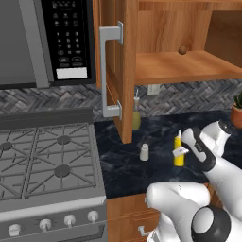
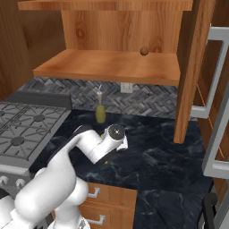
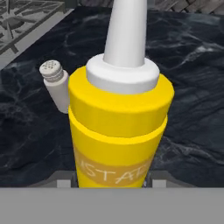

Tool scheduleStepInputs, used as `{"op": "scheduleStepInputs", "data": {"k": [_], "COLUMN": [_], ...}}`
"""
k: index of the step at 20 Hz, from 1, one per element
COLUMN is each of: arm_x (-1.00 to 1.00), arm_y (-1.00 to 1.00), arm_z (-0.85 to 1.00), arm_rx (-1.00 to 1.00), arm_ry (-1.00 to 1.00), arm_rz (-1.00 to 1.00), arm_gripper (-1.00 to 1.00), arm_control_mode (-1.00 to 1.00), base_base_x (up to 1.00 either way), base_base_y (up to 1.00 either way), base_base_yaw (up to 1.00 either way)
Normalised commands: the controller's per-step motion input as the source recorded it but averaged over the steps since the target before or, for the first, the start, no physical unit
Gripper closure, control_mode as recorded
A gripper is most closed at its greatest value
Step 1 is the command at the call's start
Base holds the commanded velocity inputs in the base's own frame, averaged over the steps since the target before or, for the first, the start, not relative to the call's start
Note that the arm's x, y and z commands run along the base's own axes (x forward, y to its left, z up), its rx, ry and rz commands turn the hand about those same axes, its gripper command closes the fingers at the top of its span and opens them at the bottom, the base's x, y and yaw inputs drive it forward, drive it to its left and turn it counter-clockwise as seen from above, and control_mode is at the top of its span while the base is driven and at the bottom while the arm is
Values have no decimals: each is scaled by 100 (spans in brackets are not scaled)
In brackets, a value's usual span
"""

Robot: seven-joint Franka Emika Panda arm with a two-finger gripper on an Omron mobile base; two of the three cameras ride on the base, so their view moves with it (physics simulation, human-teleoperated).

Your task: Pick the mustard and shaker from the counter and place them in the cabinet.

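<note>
Left base view: bright yellow squeeze bottle of mustard [image 1: 178, 152] upright on dark marbled stone counter [image 1: 127, 165], small pale shaker [image 1: 144, 152] near its left, gripper [image 1: 181, 151] alongside.

Hand view: mustard dead ahead — long axis vertical, between the fingertips; whether clamped, cannot tell.

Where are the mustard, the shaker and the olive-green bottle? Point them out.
mustard [image 3: 118, 127]: hand view, yellow body.
shaker [image 1: 144, 152]: left base view, pale body.
olive-green bottle [image 2: 100, 114]: right base view, lower body.
</note>
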Motion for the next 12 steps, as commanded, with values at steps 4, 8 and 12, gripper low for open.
{"op": "scheduleStepInputs", "data": {"k": [4,8,12], "arm_x": [-17,-6,-15], "arm_y": [8,21,29], "arm_z": [66,61,67], "arm_rx": [0,0,-1], "arm_ry": [-8,-3,-6], "arm_rz": [5,7,6], "arm_gripper": [100,100,100], "arm_control_mode": [-100,-100,-100], "base_base_x": [0,0,0], "base_base_y": [0,0,0], "base_base_yaw": [0,0,0]}}
